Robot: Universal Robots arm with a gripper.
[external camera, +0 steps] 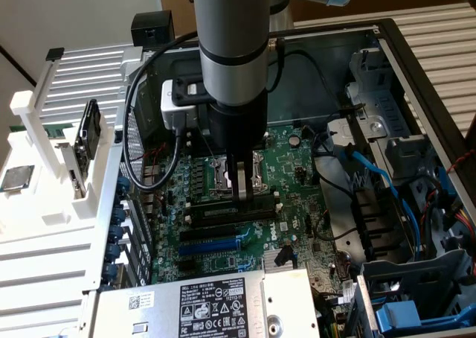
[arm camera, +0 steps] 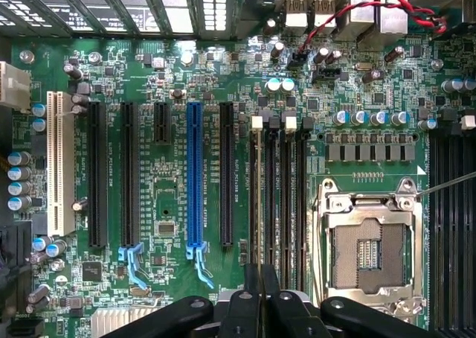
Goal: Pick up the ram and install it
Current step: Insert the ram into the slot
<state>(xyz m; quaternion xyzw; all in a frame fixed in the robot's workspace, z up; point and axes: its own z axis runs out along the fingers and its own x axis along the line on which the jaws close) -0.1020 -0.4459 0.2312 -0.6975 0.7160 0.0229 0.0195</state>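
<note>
Gripper (arm camera: pixel 262 297) pinches ram (arm camera: pixel 258 204) edge-on above motherboard (arm camera: pixel 171 196).

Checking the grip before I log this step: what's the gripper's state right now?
Gripper: shut on the ram, held edge-on over the motherboard's memory slots.

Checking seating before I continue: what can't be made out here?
Exterior view: the pincer covers the middle of the memory slots; a seated ram stick cannot be confirmed.
Exterior view: the arm hides part of the CPU socket.
Wrist view: the pincer covers one end of the memory slots; latches there are hidden.
</note>
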